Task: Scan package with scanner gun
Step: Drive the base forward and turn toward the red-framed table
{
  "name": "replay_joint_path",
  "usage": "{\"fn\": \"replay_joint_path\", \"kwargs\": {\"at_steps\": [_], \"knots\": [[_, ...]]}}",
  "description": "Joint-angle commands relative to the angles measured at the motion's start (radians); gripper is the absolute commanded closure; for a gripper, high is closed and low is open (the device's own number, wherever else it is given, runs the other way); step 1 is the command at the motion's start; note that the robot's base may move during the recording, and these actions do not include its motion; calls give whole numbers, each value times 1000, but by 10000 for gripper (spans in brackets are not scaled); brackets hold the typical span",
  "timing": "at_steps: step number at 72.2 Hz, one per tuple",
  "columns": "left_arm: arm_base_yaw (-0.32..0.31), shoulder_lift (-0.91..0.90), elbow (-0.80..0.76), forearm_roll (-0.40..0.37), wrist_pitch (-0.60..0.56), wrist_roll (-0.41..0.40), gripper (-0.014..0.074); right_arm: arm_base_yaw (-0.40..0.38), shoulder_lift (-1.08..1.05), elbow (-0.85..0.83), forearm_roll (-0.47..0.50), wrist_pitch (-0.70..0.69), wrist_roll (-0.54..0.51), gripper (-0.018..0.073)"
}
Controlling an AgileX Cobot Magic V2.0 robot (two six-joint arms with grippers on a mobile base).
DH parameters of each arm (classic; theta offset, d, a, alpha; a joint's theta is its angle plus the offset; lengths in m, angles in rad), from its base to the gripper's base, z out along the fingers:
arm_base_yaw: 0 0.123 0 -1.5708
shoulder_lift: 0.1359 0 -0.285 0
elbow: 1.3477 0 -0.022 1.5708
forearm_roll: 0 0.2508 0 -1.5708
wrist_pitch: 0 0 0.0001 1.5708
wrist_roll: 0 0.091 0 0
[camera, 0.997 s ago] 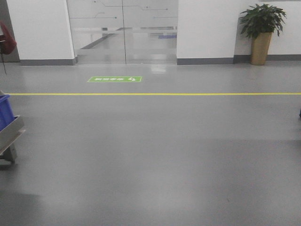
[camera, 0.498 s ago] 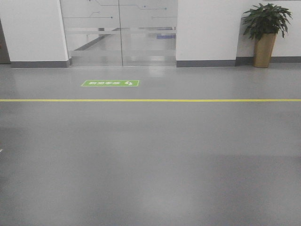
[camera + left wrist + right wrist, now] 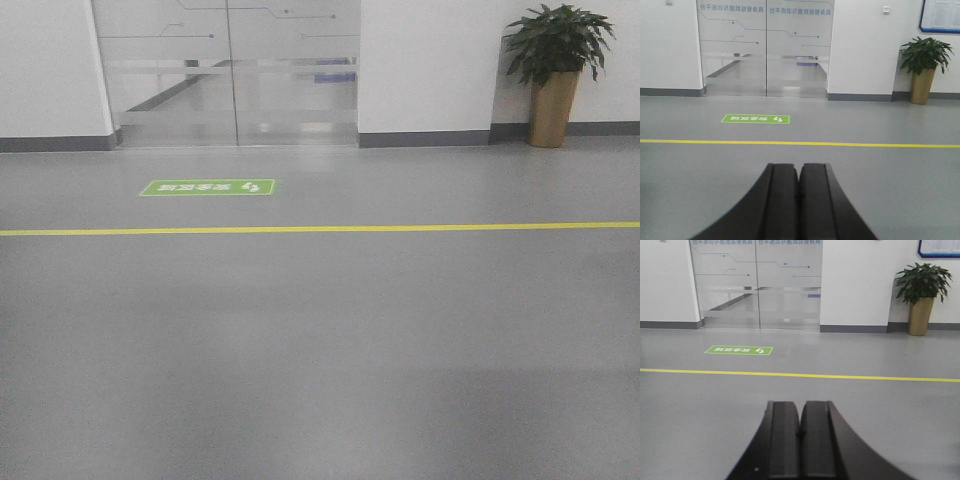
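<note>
left wrist-mounted: left jaws pressed together, right jaws too, over floor (image 3: 900, 190).

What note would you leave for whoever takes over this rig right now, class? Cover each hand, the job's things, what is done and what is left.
Hands: the left hand is shut and holds nothing; the right hand is shut and holds nothing.
Things: the package and the scanner gun show in none of the three views. These show only grey floor, a yellow line, a green floor sign, glass doors and a potted plant.
Done: nothing that shows.
Left: find both things, take up the scanner gun, scan the package.
</note>
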Motion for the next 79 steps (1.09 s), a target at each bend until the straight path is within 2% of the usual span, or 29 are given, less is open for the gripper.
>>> {"fn": "replay_joint_path", "kwargs": {"at_steps": [1,79], "knots": [[-5,-3,-2,1,-18,2,707,-6,-3,0,0,-20,-4,721],[-5,-3,-2,1,-18,2,707,-6,-3,0,0,-20,-4,721]]}}
